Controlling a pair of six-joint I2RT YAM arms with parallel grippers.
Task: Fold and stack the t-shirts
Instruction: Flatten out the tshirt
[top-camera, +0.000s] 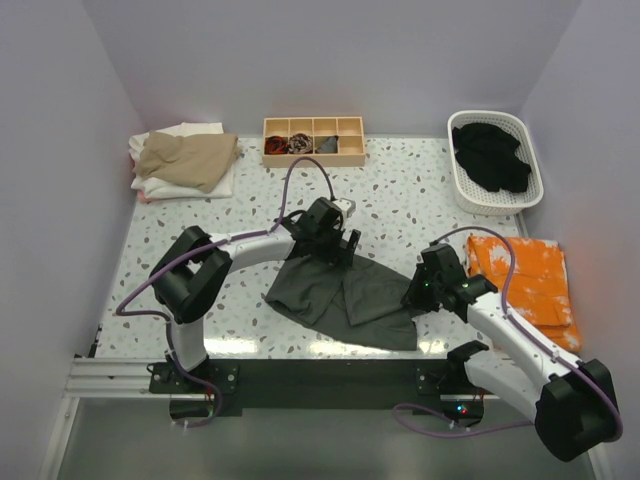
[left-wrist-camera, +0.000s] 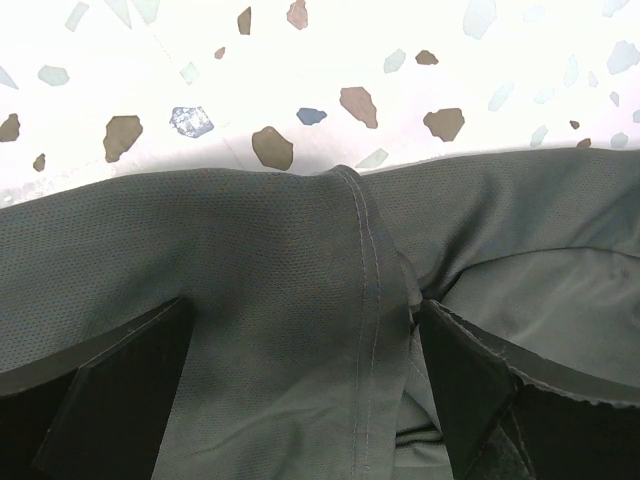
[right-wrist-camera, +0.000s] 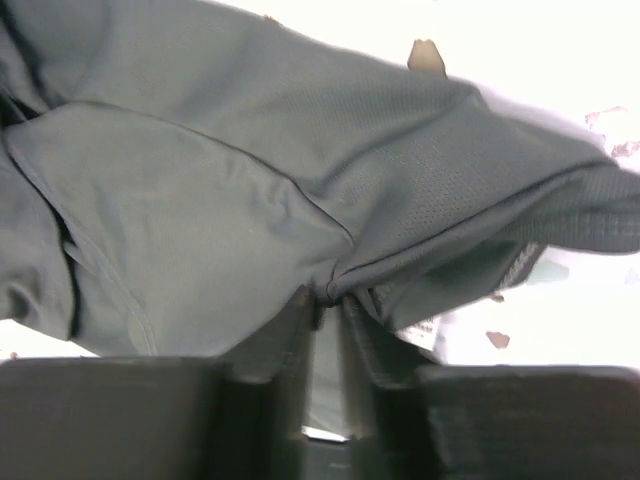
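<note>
The right gripper (right-wrist-camera: 325, 305) is clenched on the charcoal t-shirt (top-camera: 345, 295) at its 3 o'clock edge. The left gripper (left-wrist-camera: 300, 340) stands released, jaws wide, over the 12 o'clock hem.

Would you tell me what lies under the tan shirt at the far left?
The tan shirt lies on folded white cloth, its edges showing around it. How many white layers there are is hidden by the shirt.
</note>
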